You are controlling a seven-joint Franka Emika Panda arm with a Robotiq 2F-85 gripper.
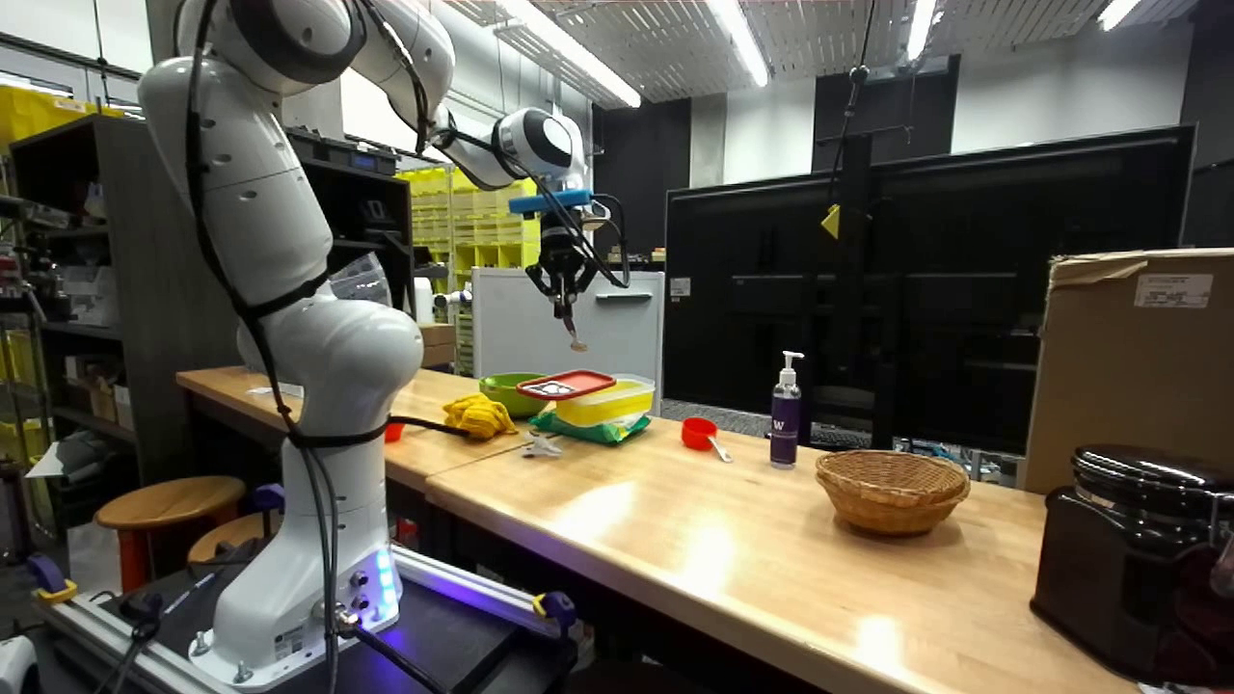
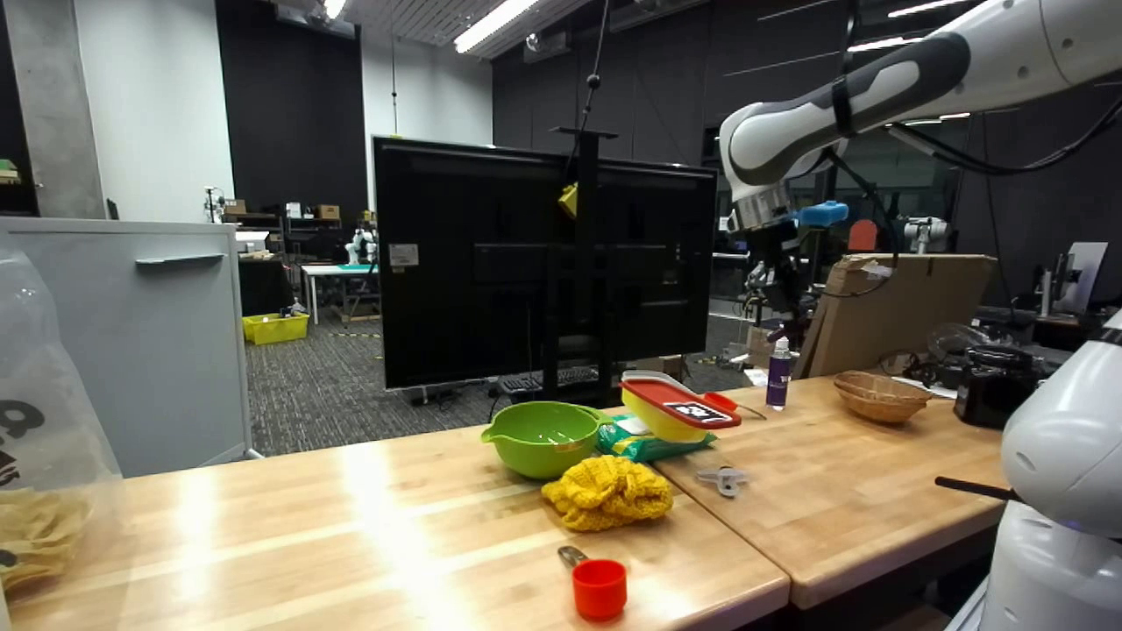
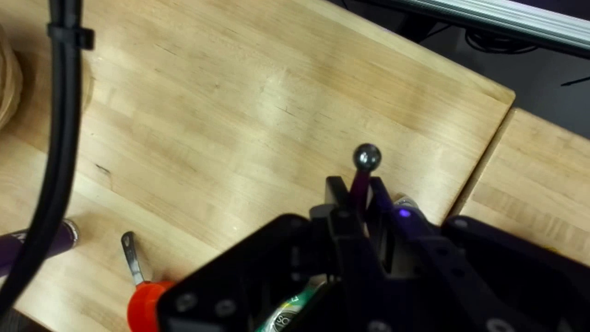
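My gripper (image 1: 563,301) hangs well above the wooden table, pointing down. In the wrist view its jaws are closed around the slim dark-red handle of a utensil (image 3: 367,157) with a shiny, rounded metal end beyond the fingertips. That end (image 1: 577,344) looks spoon-like in an exterior view; its exact shape is too small to tell. Under the arm lie a red lid (image 1: 569,384) on a yellow container (image 1: 607,403), a green bag (image 1: 596,430) and a green bowl (image 2: 543,438). A red measuring cup (image 3: 145,304) shows beside the gripper in the wrist view.
A purple pump bottle (image 1: 785,429), a wicker basket (image 1: 892,496) and a dark canister (image 1: 1128,569) stand farther along the table. A yellow cloth (image 2: 609,493), a grey-white clip (image 2: 724,479) and another red cup (image 2: 600,589) lie nearer the robot. A monitor (image 2: 526,263) stands behind.
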